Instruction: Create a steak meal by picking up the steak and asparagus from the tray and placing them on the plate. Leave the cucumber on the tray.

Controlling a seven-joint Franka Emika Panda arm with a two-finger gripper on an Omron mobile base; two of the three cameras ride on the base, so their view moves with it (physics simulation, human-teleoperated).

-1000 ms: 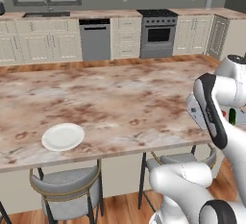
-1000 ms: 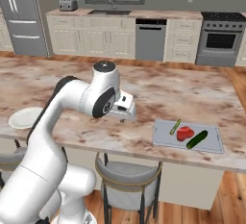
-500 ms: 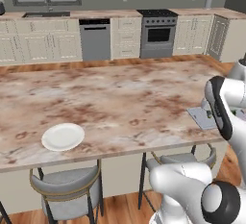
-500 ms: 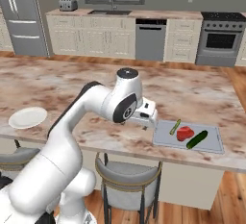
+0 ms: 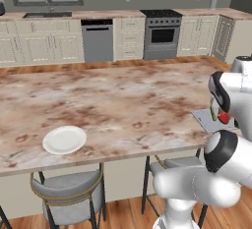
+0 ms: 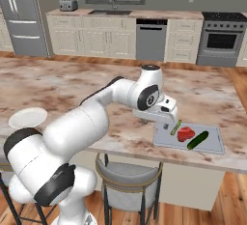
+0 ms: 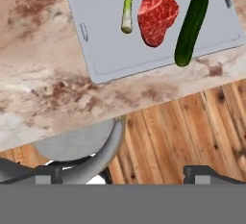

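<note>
The grey-blue tray (image 7: 110,45) lies on the counter near its front edge, at the right end (image 6: 212,144). On it the thin asparagus (image 7: 127,4) lies leftmost, the red steak (image 7: 157,16) in the middle and the dark cucumber (image 7: 191,26) on the right. My gripper (image 6: 165,122) hovers over the tray's left edge, open, nothing between its fingertips (image 7: 48,172). The white plate (image 6: 28,118) sits far off at the counter's left front (image 5: 64,139). In the left base view my arm covers most of the tray (image 5: 201,117); the asparagus (image 5: 213,112) and steak (image 5: 224,118) peek out.
The marble counter (image 6: 72,89) stretches between plate and tray. Grey stools (image 6: 128,180) stand under its front edge, one directly below the hand (image 7: 86,141), over wooden floor (image 7: 182,131). Cabinets, dishwasher and oven line the back wall.
My arm has swung right along the counter, from about its middle to the tray's left edge. Tray, food and plate have not moved.
</note>
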